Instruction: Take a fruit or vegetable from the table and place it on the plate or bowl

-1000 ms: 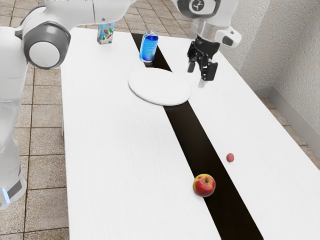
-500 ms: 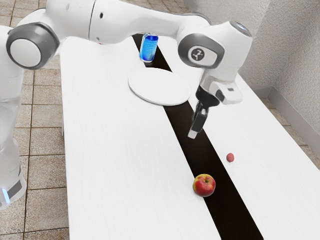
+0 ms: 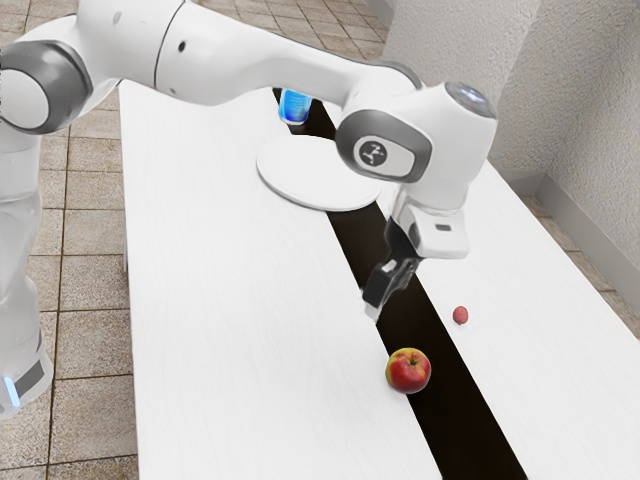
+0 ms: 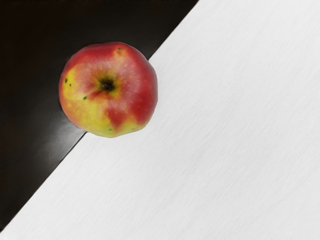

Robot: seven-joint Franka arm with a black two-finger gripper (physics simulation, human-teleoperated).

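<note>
A red and yellow apple [image 3: 408, 370] lies on the edge of the table's dark centre strip, near the front. In the wrist view the apple [image 4: 107, 89] sits just below my hand, stem hollow facing up, half on the dark strip and half on the white top. My gripper [image 3: 372, 303] hangs open and holds nothing, a short way above the apple and toward the exterior view's left. The white plate [image 3: 318, 172] lies flat farther back on the table. A small red fruit [image 3: 460, 315] rests on the white top, to the exterior view's right of my gripper.
A blue can [image 3: 294, 105] stands behind the plate, partly hidden by my arm. The dark strip [image 3: 445, 410] runs the length of the white table [image 3: 220, 330]. A wall corner rises beyond the table at the exterior view's right.
My arm has swung from beside the plate toward the table's front and lowered, bringing the gripper close above the apple. The apple, small fruit and plate have not moved.
</note>
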